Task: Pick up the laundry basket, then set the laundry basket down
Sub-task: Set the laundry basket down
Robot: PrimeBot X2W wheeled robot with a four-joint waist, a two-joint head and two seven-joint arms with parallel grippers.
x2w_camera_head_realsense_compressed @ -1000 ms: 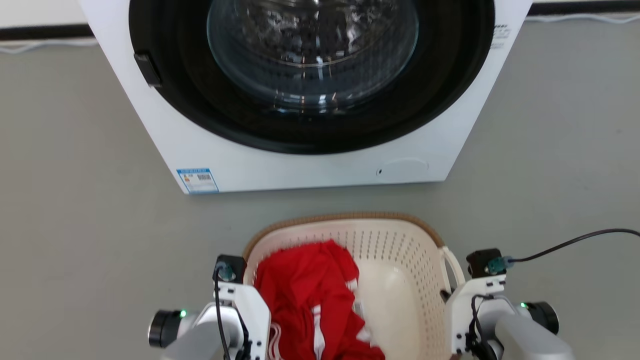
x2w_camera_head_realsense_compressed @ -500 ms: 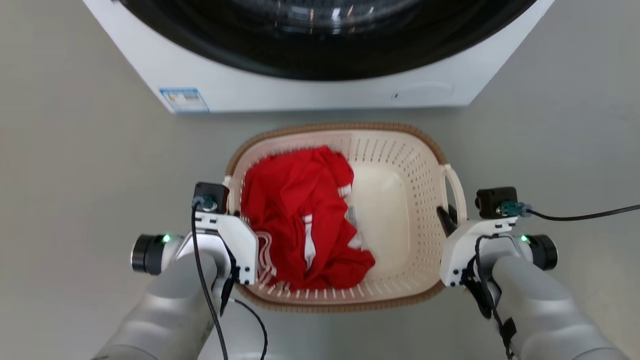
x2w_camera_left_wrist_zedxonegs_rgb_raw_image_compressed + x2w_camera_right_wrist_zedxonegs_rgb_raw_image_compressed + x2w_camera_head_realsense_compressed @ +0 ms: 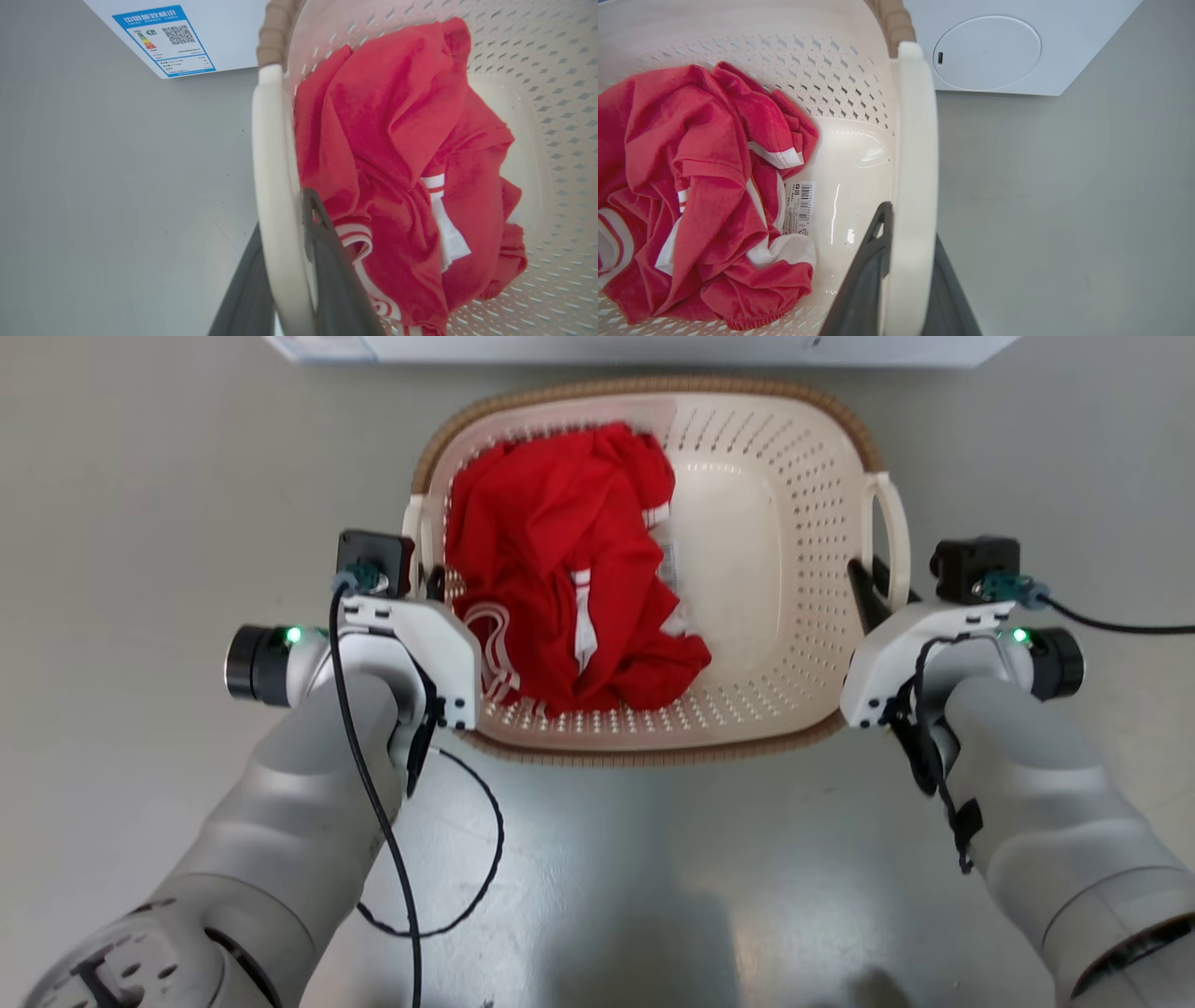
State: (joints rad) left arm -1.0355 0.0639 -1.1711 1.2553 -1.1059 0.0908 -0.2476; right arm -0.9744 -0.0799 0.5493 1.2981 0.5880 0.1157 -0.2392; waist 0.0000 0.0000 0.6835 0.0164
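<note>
Left gripper (image 3: 282,214) and right gripper (image 3: 910,224) fingers pinch the laundry basket (image 3: 812,523) handles (image 3: 898,527).

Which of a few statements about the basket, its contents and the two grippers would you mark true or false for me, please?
1. The left gripper has its fingers on either side of the left handle of the laundry basket. True.
2. The basket is empty. False: a red garment with white trim lies in it.
3. The right gripper clamps the right handle. True.
4. The garment covers the whole basket floor. False: it lies toward the robot's left, and bare floor with a barcode label shows on the right.
5. The washing machine stands between the robot and the basket. False: it stands beyond the basket's far side.
</note>
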